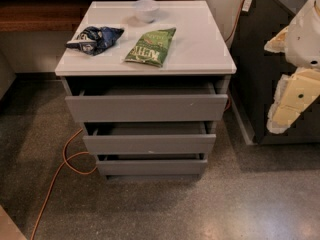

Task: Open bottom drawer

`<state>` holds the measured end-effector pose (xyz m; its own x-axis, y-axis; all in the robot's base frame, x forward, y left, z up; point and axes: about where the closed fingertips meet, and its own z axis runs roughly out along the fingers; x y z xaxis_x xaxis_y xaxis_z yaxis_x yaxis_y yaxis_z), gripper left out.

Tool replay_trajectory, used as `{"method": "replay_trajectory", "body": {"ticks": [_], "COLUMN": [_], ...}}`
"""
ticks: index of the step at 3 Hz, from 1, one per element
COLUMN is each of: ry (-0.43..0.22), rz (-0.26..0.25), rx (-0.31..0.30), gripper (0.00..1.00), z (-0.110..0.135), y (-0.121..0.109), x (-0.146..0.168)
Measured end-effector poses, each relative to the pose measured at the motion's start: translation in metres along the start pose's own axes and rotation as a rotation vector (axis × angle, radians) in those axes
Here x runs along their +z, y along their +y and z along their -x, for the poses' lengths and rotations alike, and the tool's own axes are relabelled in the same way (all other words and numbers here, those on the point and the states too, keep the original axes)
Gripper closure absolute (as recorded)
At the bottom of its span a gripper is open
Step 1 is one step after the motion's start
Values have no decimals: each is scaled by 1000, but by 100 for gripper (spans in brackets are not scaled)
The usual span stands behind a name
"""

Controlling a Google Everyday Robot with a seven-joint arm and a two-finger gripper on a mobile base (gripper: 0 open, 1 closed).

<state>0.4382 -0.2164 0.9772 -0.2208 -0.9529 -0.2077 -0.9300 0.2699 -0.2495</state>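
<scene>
The bottom drawer [151,166] is the lowest and slimmest grey front of the white-topped cabinet [200,44]. It stands out a little, with a dark gap above its front. The middle drawer [149,144] and the tall top drawer [146,107] also stand out from the cabinet, the top one the furthest. My gripper [287,101] shows as white and cream parts at the right edge, level with the top drawer. It hangs well to the right of the cabinet and touches none of the drawers.
On the cabinet top lie a blue snack bag [95,39], a green snack bag [151,46] and a white bowl [146,9]. An orange cable [60,174] runs over the floor at the left. A dark unit [260,69] stands close on the right.
</scene>
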Motion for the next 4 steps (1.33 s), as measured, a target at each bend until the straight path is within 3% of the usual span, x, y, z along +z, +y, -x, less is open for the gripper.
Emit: {"method": "replay_trajectory", "body": {"ticks": [1,4], "ry": [0,-68], "rz": [0,6], "rx": [0,-50], "gripper": [0,0], "z": [0,17], "y": [0,19], "x": [0,82]}}
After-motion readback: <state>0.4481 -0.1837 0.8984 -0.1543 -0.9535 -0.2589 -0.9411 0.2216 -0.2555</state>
